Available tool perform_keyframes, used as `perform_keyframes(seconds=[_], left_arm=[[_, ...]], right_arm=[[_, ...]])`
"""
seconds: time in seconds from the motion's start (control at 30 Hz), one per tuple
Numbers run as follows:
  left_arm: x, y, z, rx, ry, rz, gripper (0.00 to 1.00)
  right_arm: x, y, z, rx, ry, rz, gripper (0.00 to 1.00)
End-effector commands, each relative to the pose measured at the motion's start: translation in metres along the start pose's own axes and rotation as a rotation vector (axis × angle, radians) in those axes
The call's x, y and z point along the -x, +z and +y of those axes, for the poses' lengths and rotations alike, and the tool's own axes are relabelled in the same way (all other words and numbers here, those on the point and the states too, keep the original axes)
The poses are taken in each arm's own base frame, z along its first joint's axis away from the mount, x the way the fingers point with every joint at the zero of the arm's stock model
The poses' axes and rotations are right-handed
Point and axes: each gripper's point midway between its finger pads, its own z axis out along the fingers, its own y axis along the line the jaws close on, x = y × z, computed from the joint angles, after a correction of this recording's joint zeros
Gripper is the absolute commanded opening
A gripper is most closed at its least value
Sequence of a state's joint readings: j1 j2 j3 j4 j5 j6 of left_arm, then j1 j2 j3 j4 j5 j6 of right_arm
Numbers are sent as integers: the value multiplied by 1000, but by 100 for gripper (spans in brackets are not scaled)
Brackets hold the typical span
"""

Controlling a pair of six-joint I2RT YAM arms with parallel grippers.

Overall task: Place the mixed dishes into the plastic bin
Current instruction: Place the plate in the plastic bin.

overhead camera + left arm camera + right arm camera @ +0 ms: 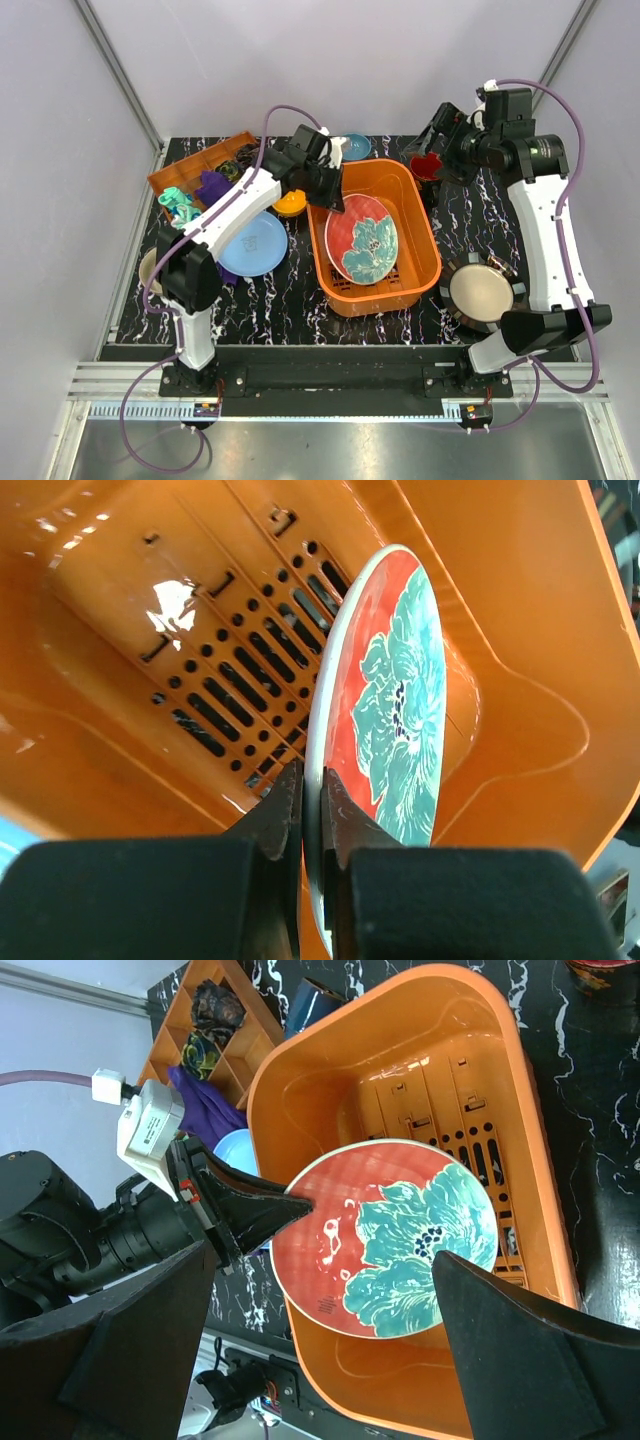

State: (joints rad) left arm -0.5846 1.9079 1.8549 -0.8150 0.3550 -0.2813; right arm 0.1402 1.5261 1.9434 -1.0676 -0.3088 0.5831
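1. Plate (pixel 395 700), round and glossy, red with a teal-green flower and a white rim, stands tilted on edge inside the plastic bin (pixel 520 630).
2. The left gripper (pixel 312 780) pinches the thin rim between its tapered black fingers.
3. The bin is smooth, bright orange plastic, rectangular with rounded corners. Its floor is pierced with slots and round holes.
4. The right gripper (pixel 322 1250) hangs with its padded black fingers spread wide, grasping nothing.
5. A light blue plate (pixel 255 245) lies flat on the black marbled table (pixel 290 300), left of the bin.

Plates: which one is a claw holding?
The red-and-green flowered plate, pinched by the left claw inside the orange bin; the light blue plate lies free.
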Motion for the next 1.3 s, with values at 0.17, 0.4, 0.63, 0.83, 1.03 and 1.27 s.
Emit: perform_keyframes(seconds=[0.17,0.4,0.63,0.83,1.03,1.27], left_arm=[[13,1,-35,-107,70,-75,0],[-2,13,-48,-117,95,-36,0],[-8,20,-61,-146,112,-15,0],[-23,22,-58,-144,112,20,0],[-37,32,-63,-167,105,56,0],[-43,43,-67,-178,106,77,0]], right_arm=[[-8,-21,-2,20,-30,-14,100],[-11,-26,-5,14,-34,-14,100],[-12,-26,-9,3,-36,-13,100],[-13,-23,-13,-10,-29,-8,100],[-15,-21,-15,-16,-27,1,100],[-16,-23,-16,-20,-22,-4,100]])
